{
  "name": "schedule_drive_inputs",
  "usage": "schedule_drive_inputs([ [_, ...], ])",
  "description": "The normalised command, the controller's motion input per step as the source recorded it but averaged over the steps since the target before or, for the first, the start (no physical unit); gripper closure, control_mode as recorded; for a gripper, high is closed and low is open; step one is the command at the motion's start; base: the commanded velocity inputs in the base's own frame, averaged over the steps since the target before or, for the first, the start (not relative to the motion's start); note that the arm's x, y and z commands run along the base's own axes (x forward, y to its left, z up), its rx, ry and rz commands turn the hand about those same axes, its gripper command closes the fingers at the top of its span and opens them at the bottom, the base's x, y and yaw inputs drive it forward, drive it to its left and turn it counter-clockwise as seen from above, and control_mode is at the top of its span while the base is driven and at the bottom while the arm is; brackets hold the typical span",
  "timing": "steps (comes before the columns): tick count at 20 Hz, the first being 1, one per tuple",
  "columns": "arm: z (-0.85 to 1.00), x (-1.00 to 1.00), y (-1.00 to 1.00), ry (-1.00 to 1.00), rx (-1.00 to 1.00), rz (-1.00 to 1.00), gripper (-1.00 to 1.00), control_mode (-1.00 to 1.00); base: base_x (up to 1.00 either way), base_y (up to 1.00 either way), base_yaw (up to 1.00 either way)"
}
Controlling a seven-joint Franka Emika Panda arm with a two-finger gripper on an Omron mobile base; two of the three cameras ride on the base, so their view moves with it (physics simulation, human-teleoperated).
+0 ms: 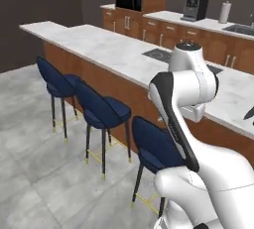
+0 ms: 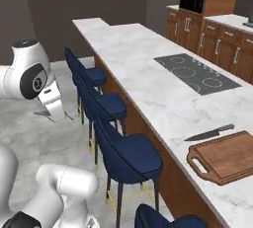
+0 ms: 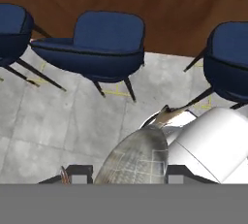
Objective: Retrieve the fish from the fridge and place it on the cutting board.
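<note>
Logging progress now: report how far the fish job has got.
Done, apparently: the thin silvery-grey fish sits between the gripper fingers in the hand view, so the pick-up looks finished, and the arm stands by the marble island counter. In hand: carrying the fish. Left: laying it on the reddish-brown wooden cutting board, which lies bare beside the slim black knife.

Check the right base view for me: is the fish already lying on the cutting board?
No, the cutting board lies bare on the marble counter, with only the black knife lying just beyond its far edge.
</note>
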Motion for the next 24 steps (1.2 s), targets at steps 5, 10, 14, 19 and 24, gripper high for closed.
schedule_drive_inputs([
  [5,0.00,0.00,0.00,0.00,0.00,0.00,1.00,1.00,-0.06,-0.09,-0.71],
  [10,0.00,0.00,0.00,0.00,0.00,0.00,1.00,1.00,0.00,-0.14,-0.63],
  [14,0.00,0.00,0.00,0.00,0.00,0.00,1.00,1.00,0.00,-0.01,-0.63],
  [19,0.00,0.00,0.00,0.00,0.00,0.00,1.00,1.00,0.00,-0.05,-0.61],
  [24,0.00,0.00,0.00,0.00,0.00,0.00,1.00,1.00,0.06,-0.29,-0.54],
])
